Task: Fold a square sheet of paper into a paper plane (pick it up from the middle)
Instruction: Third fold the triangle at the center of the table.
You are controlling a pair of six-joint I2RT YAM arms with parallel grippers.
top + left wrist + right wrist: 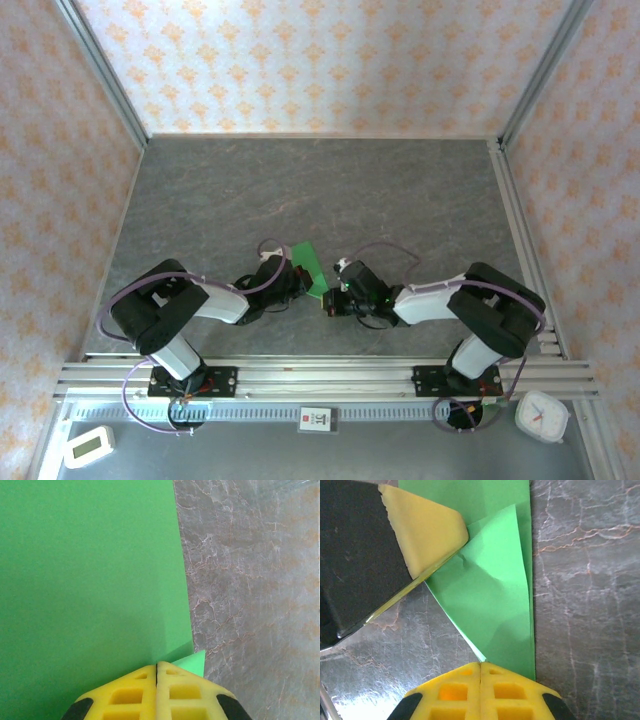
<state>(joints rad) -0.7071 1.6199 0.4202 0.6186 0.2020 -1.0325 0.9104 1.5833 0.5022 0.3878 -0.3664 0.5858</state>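
left pincer (157,665) and right pincer (481,665), both clenched, pinch the green sheet (495,595).

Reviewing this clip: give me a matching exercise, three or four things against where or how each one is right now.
Things:
1 left hand
2 green paper
3 white clock
4 white gadget with a screen

Place or state:
A near right corner
B shut
C near left corner
D mid-table, partly folded

Pairs: 1-B, 2-D, 3-A, 4-C
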